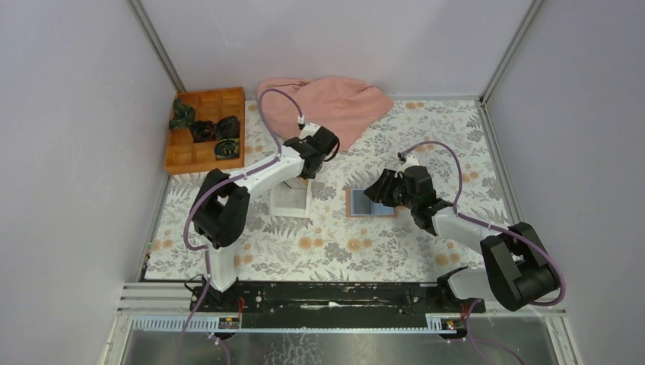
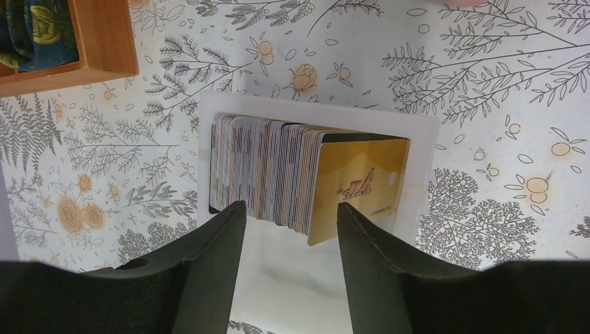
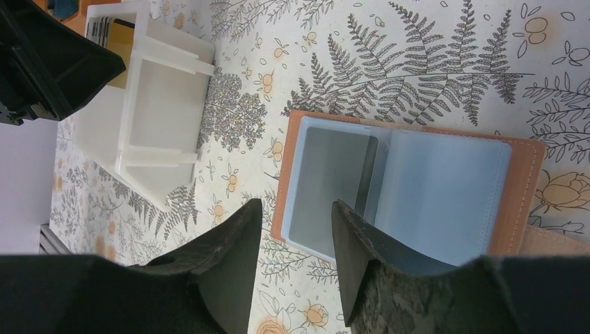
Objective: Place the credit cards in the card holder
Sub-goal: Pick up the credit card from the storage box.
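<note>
The cards (image 2: 271,174) are stood on edge in the tray (image 2: 417,139), so one can be pinched from above by the left gripper (image 2: 289,209), jaws apart and empty. The holder (image 3: 522,188) is laid open under the right gripper (image 3: 296,209), jaws apart, probably for steadying.

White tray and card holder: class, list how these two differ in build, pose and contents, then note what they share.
The white tray is a rigid box with upright walls; the card holder is a brown-edged folder lying open and flat. The tray holds a packed row of cards standing on edge; the holder shows an empty grey pocket with a pale blue edge. Both rest on the floral tablecloth and can hold cards.
</note>
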{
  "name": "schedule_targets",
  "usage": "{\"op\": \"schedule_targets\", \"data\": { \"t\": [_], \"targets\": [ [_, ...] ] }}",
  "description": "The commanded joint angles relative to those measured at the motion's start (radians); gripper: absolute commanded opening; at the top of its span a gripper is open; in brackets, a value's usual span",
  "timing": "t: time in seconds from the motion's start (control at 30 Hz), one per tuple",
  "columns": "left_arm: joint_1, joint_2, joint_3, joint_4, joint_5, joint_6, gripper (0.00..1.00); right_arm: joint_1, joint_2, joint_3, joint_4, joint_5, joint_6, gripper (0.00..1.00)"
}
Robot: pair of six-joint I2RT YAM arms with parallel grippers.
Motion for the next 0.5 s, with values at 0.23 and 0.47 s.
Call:
{"op": "schedule_targets", "data": {
  "t": [0.23,0.47],
  "targets": [
    [0.010,0.026,-0.010,0.036,-0.003,0.001,0.58,0.010,0.007,0.008,0.048,0.020,-0.010,0.49],
    [0.013,0.051,-0.014,0.041,0.010,0.001,0.53,0.010,0.008,0.012,0.048,0.021,-0.010,0.49]
  ]
}}
